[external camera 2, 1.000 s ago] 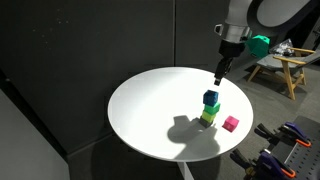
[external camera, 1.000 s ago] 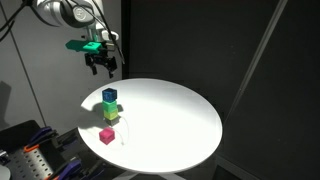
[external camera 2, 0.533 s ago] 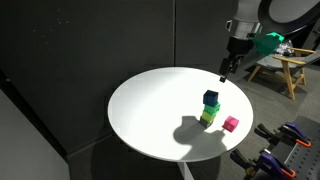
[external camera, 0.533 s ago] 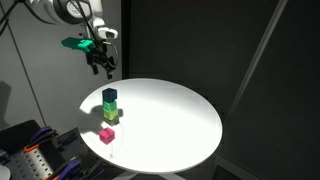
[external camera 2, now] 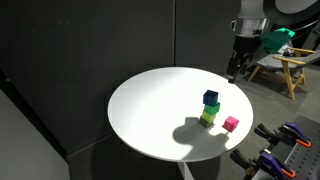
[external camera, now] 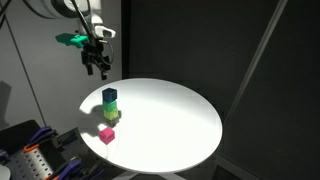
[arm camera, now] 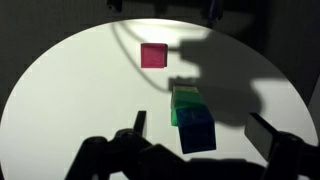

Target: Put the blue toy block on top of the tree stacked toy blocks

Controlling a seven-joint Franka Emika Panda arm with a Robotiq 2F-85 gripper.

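Gripper in air above table's far-left rim, nothing held. Wrist view: fingertips at bottom edge, spread wide apart. Blue toy block sits on top of tree stacked toy blocks, bright green over paler yellow-green, on left part of white round table. Pink cube alone on near side of column, close, not touching. Gripper well apart from column in both exterior views. Wooden frame far right, off table.

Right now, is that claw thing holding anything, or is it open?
Gripper: open, holding nothing. It hangs in the air, apart from the blue toy block.
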